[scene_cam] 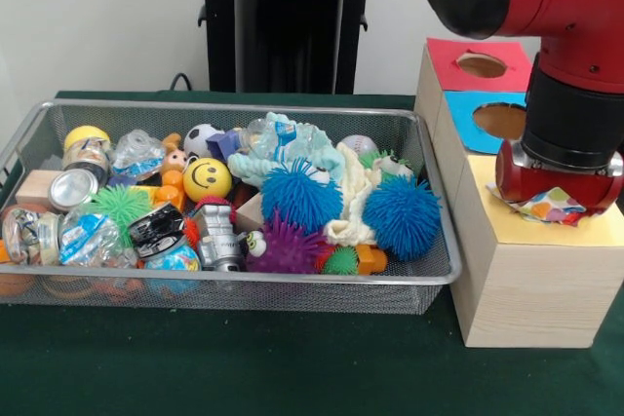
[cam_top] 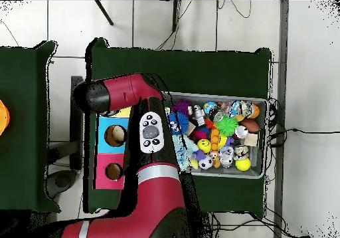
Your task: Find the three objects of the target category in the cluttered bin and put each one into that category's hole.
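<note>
- Gripper (scene_cam: pixel 556 204) sits low over the yellow-surround end of the pale wooden box (scene_cam: pixel 526 289), right of the bin (scene_cam: pixel 292 280) in the front view.
- Polka-dot cloth (scene_cam: pixel 548 207) bunched directly under the gripper, resting on the yellow surround (scene_cam: pixel 585 233). White with orange, yellow and blue dots showing.
- Fingers: buried behind the red wrist housing and the cloth, so I cannot tell if they are apart or clamped on it.
- The yellow hole itself is covered by the gripper and cloth; not visible in either view.
- Blue-surround hole (scene_cam: pixel 499 121) and red-surround hole (scene_cam: pixel 482 65) both visible further back on the same box, nothing in them that I can see.
- Bin is on the green counter (scene_cam: pixel 244 367), just beside the box, full of clutter.
- Bin contents visible: mint-green cloth (scene_cam: pixel 292 148) across the middle back, cream cloth (scene_cam: pixel 353 204) draped between two blue spiky balls (scene_cam: pixel 300 194) and (scene_cam: pixel 402 215), purple spiky ball (scene_cam: pixel 285 246), yellow smiley ball (scene_cam: pixel 207 179), soccer ball (scene_cam: pixel 202 138), crushed cans (scene_cam: pixel 70 188), green spiky ball (scene_cam: pixel 122 206).
- No other dotted cloth identifiable in the bin from these views.
- Overhead: arm (cam_top: pixel 149 132) runs along the box side and hides the yellow end; bin (cam_top: pixel 264 139) sits on the far side of the arm from the box.
</note>
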